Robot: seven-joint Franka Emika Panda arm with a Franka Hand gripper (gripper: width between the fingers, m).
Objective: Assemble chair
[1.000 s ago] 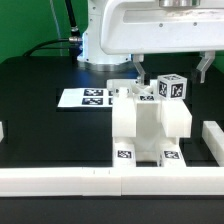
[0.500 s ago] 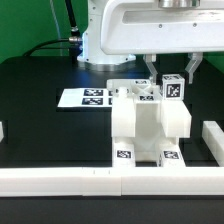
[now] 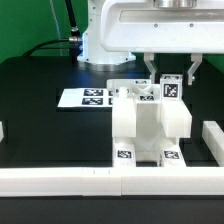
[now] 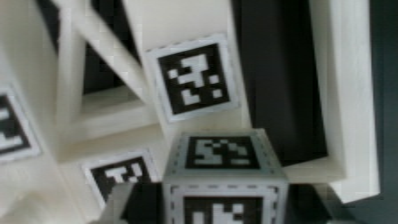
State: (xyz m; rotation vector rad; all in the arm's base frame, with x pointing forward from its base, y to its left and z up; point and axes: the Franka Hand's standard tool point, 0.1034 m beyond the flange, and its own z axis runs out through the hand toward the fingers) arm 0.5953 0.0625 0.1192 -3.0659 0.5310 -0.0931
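The partly joined white chair (image 3: 148, 125) stands at the middle of the table, with square tags on its lower front. My gripper (image 3: 171, 79) hangs just above its upper right corner in the exterior view. It is shut on a small white tagged chair piece (image 3: 171, 88), which sits level with the chair's top. In the wrist view the same piece (image 4: 222, 160) fills the gap between my dark fingers (image 4: 143, 198). Tagged white chair slats (image 4: 187, 75) lie close beyond it. Whether the piece touches the chair cannot be told.
The marker board (image 3: 84, 98) lies flat at the exterior view's left of the chair. White border rails run along the front (image 3: 90, 181) and the right side (image 3: 213, 141). The robot's white base (image 3: 100, 45) stands behind.
My gripper has closed on the piece and turned it, so its tagged face now points squarely at the exterior camera. It has otherwise stayed in place, just above the chair's top.
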